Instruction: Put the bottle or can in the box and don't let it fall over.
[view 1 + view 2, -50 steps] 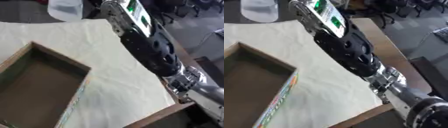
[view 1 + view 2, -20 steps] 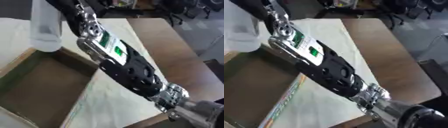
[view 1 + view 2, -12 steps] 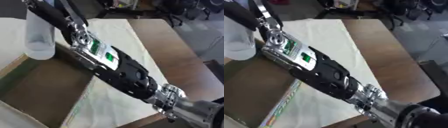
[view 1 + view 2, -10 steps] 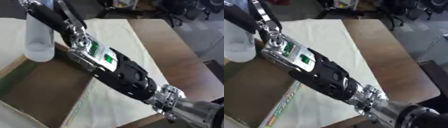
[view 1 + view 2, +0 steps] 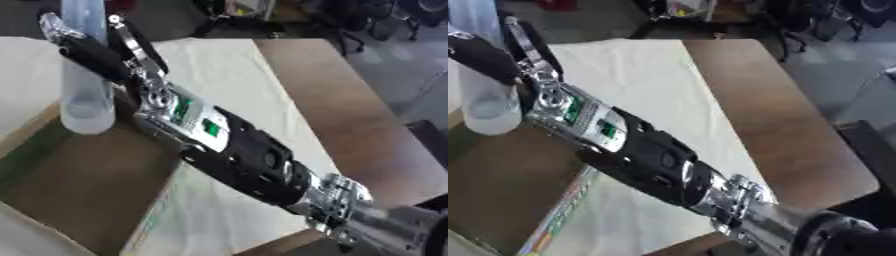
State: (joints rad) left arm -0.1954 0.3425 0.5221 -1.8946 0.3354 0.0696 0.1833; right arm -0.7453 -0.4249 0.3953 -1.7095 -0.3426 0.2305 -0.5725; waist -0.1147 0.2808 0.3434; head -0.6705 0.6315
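One cardboard box (image 5: 79, 195), open top, brown inside, fills the lower left. One clear plastic bottle (image 5: 86, 80) stands upright over the box's far edge, base just above the box interior; whether it touches the floor can't be told. One right hand (image 5: 105, 55), fingers curled round the bottle, arm running down to the lower right. One cream cloth (image 5: 219, 70) covers the brown wooden table (image 5: 350, 115). Dark floor and chair legs beyond.
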